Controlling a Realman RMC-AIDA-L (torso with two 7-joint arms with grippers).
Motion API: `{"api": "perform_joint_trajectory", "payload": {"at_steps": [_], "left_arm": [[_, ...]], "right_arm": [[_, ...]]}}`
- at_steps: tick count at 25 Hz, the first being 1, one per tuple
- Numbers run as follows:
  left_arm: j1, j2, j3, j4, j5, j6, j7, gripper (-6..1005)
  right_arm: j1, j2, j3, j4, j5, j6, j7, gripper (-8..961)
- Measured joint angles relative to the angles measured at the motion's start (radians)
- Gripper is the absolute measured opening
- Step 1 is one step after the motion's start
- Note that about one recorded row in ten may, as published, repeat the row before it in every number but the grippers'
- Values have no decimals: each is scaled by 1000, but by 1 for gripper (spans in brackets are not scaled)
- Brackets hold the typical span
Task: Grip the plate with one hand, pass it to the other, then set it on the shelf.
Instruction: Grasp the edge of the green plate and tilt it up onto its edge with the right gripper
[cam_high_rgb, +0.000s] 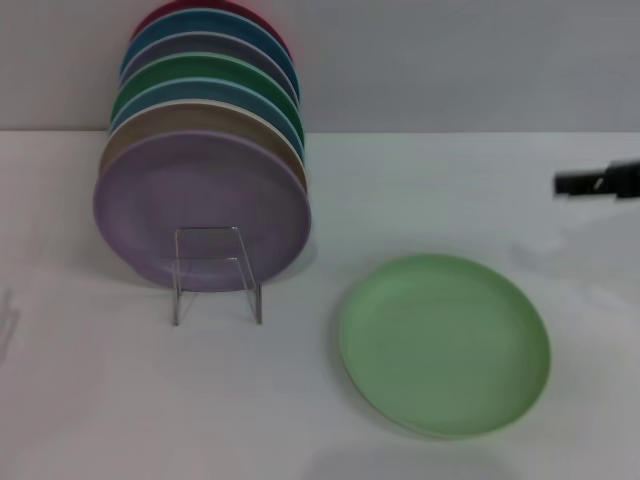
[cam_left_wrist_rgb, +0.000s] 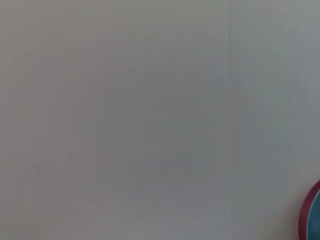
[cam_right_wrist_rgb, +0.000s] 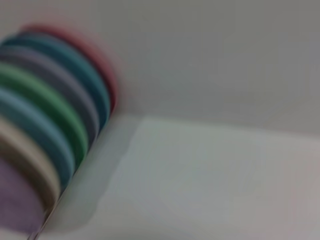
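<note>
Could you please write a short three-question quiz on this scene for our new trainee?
1. True or false: the pale green plate lies flat on the white table.
2. Which plate stands frontmost in the wire rack? A) lavender plate B) red C) teal
3. Fill in: the black right end effector shows at the head view's ____ edge, clear of the pale green plate.

Key: 1 true; 2 A; 3 right.

Right hand (cam_high_rgb: 598, 182): slim black bar-like piece, small pale marks on it, at desk's right edge; rest unseen.
</note>
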Motion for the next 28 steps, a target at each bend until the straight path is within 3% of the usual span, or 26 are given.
{"api": "perform_joint_trajectory", "payload": {"at_steps": [5,11,28], "left_arm": [[-1,0,1,0,0,-5,0,807],[-1,0,1,0,0,-10,0,807],[-1,0,17,-6,1,-31,-1,807]], "right_arm": [[75,-4,-12,-100,-94,82,16,799],[107,2,-40,-172,-163,90,17,796],[177,13,-117,-391,-257,-9,20,788]]}}
